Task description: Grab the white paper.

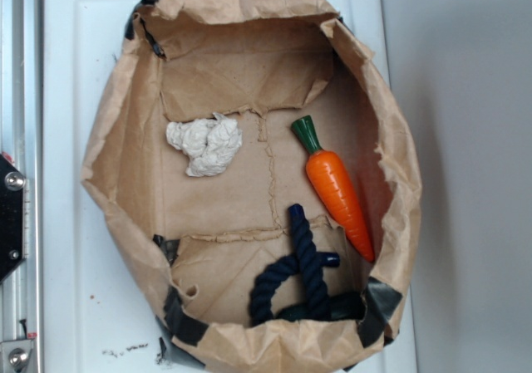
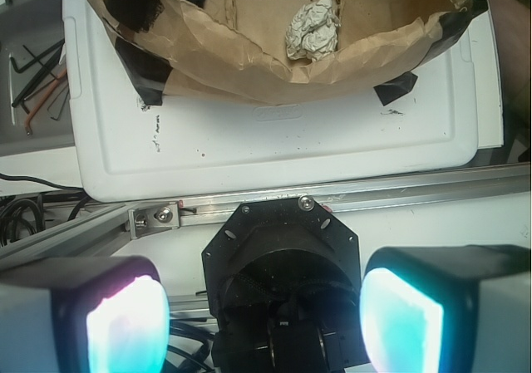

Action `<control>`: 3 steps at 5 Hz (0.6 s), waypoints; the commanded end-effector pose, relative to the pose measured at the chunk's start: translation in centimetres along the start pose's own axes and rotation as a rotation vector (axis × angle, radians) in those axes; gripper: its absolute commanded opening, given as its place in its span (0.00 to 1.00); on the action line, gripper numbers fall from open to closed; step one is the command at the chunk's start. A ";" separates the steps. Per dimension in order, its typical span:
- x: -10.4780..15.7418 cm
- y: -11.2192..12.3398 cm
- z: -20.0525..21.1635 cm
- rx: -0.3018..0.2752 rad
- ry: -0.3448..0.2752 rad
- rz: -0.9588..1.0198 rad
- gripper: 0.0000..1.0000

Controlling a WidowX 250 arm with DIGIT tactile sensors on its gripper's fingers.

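Observation:
The white paper [image 1: 206,144] is a crumpled off-white wad lying on the floor of the opened brown paper bag [image 1: 125,140], left of centre. The wrist view shows the white paper [image 2: 313,28] near the top, inside the bag's near wall. My gripper [image 2: 264,319] hangs well short of the bag, above the robot's black base. Its two glowing pads [image 2: 126,327] stand wide apart with nothing between them. The exterior view does not show the gripper.
An orange toy carrot [image 1: 337,190] with a green top lies right of the paper. A dark blue rope toy [image 1: 301,273] sits at the bag's near end. The bag rests on a white tray [image 2: 274,149]; an aluminium rail [image 2: 332,194] borders it. Allen keys [image 2: 37,78] lie off to the side.

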State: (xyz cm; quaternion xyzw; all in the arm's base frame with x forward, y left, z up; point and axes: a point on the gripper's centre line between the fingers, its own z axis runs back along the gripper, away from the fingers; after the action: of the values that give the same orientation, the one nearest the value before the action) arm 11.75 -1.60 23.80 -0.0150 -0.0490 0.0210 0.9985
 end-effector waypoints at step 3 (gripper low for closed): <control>7.2 -0.2 -3.8 -0.003 -0.064 0.030 1.00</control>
State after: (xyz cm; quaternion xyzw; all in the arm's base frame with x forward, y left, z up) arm 18.98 -1.81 20.03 -0.0162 -0.0660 0.0356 0.9971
